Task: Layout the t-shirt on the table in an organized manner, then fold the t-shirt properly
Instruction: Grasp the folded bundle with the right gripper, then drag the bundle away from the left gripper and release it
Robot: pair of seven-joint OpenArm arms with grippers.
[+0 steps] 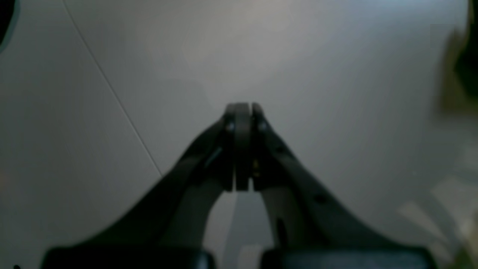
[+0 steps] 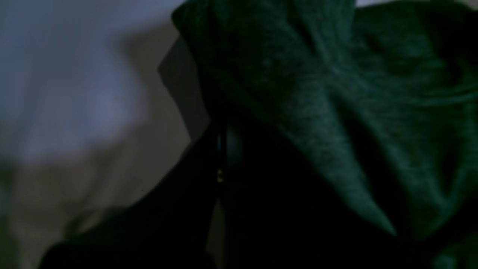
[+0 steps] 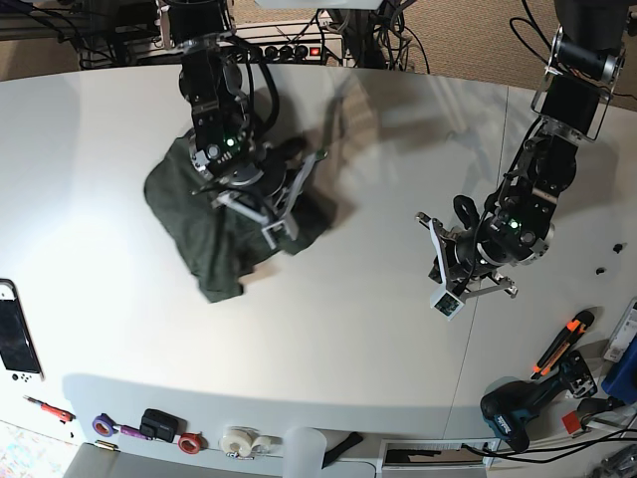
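In the left wrist view, the left gripper has its two dark fingers pressed together with nothing between them, hanging over the bare white table; a thin dark seam line runs diagonally across the tabletop to the left of the fingers, and a blurred dark green edge of the t-shirt shows at the far right. In the right wrist view, the t-shirt fills most of the frame as deep green heathered knit drawn up into ridges and folds, and the right gripper's dark fingers show in front of it near the middle of the frame; the jaws are closed and empty above the cloth, with pale blurred tabletop to the left. In the base view, the t-shirt lies crumpled in a heap on the table's left half, its long axis running roughly from the upper right down to the lower left, where a loose lobe trails off; neck and sleeves cannot be told apart. The right gripper sits at the heap's upper right edge, its arm leaning in over the cloth. The left gripper is well apart on the right half. Along the near edge lie a handheld game console, rolls of tape, a small red screwdriver, a cordless drill and an orange-handled cutter. No writing can be read.
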